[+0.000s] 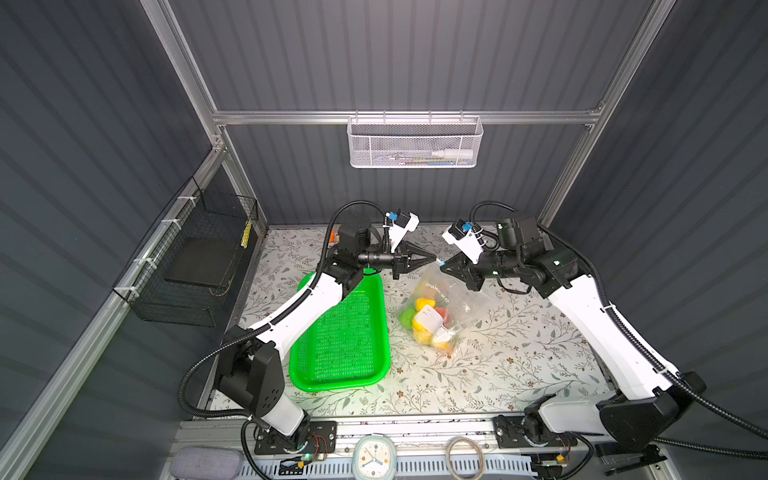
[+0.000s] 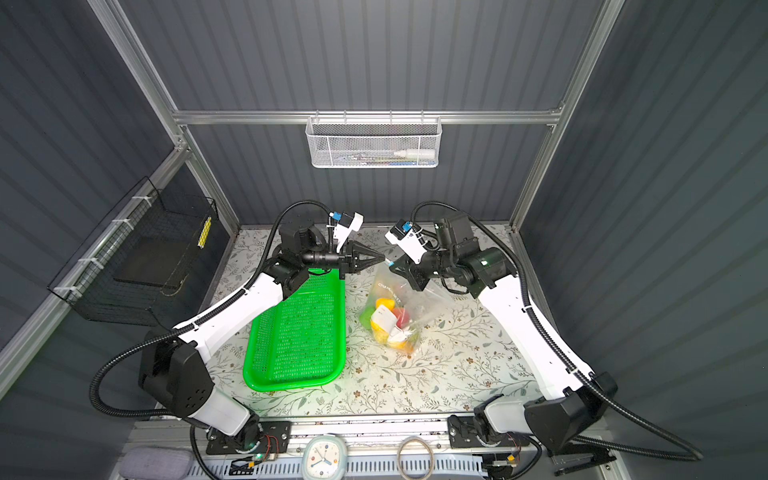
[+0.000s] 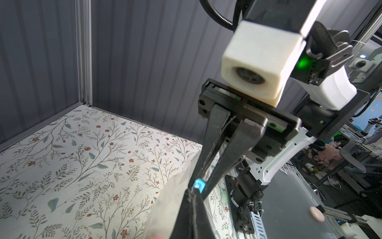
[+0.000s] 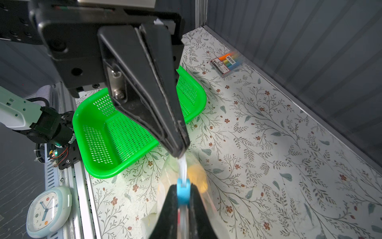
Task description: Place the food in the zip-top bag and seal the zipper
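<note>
We have the left end effector [image 1: 433,260] clamped on the zipper [image 4: 182,165] end and the right end effector [image 1: 444,266] pinching its slider [image 4: 183,191] just beside, the strip running between them (the zip-top bag [image 1: 446,297] hangs beneath, food [image 1: 423,326] inside, mid-tabletop [image 1: 519,353]).

The clear crinkly plastic zip-top bag [image 1: 457,303] was glossy and creased, its white rectangular label patch [image 1: 428,319] matt like paper. Its small light-blue slider tab [image 4: 183,192] looked smooth plastic. The bright green perforated plastic tray [image 1: 345,332] shone. The left tool [image 4: 179,149] was matt black plastic, scuffed pale at its edges. The flower-printed tabletop [image 1: 519,353] was matt; the silver frame rail [image 1: 291,117] brushed metal.
</note>
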